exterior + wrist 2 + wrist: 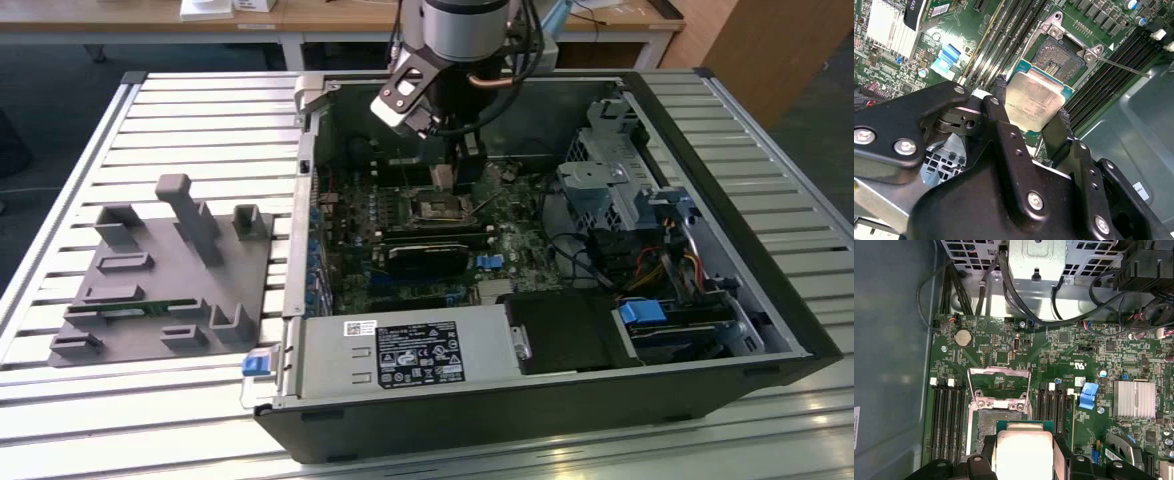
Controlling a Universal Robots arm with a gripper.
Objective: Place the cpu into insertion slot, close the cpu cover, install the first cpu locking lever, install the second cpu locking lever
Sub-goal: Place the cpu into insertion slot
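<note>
Both gripper (pixel 1029 112) fingers (pixel 1004 135) pinched the cpu (pixel 1034 100) near the bare insertion slot (pixel 1061 57); the exterior view showed the open computer case (pixel 561 410).

pale cpu (pixel 1034 102) hangs just above the open insertion slot (pixel 1061 56), cpu cover (pixel 999 371) flipped up

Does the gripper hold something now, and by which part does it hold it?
Yes. The gripper holds the cpu, a small flat square chip with a pale silvery metal face. Its black fingers clamp two opposite side edges of the chip.
</note>
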